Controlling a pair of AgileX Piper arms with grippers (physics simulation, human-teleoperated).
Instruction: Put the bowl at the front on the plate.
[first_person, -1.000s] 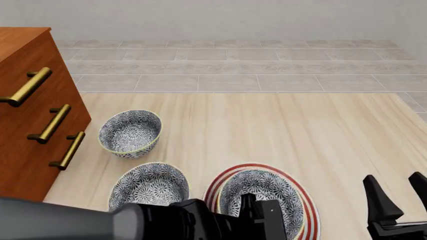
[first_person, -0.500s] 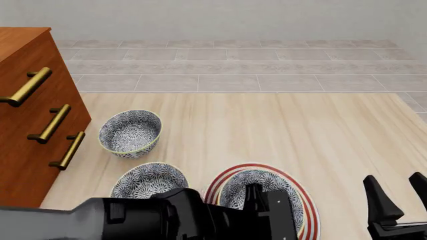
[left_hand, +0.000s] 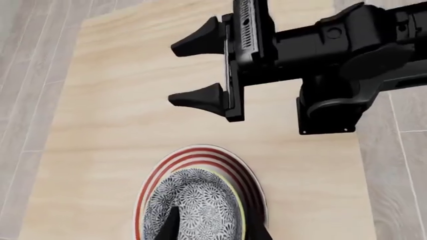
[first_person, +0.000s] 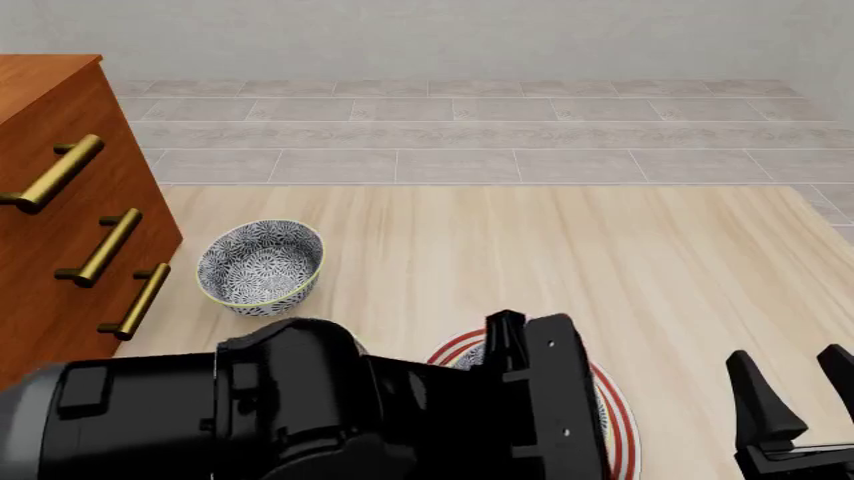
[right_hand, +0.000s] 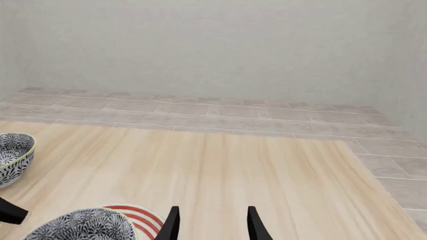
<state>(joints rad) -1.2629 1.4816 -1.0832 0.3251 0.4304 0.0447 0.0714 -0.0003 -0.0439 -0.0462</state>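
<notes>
The light wooden desk (first_person: 561, 260) is carrying the red-ringed plate (left_hand: 157, 172), with the patterned bowl (left_hand: 193, 205) sitting inside it. The left arm (first_person: 267, 420) is hanging directly over that pair, its jaws pointing down with the two dark tips flanking the bowl's rim; whether they are pinching it cannot be told. The right gripper (left_hand: 200, 70) is idling beside the plate, jaws parted and holding nothing. A second bowl (first_person: 260, 265) is sitting well apart near the drawers (first_person: 67, 220).
</notes>
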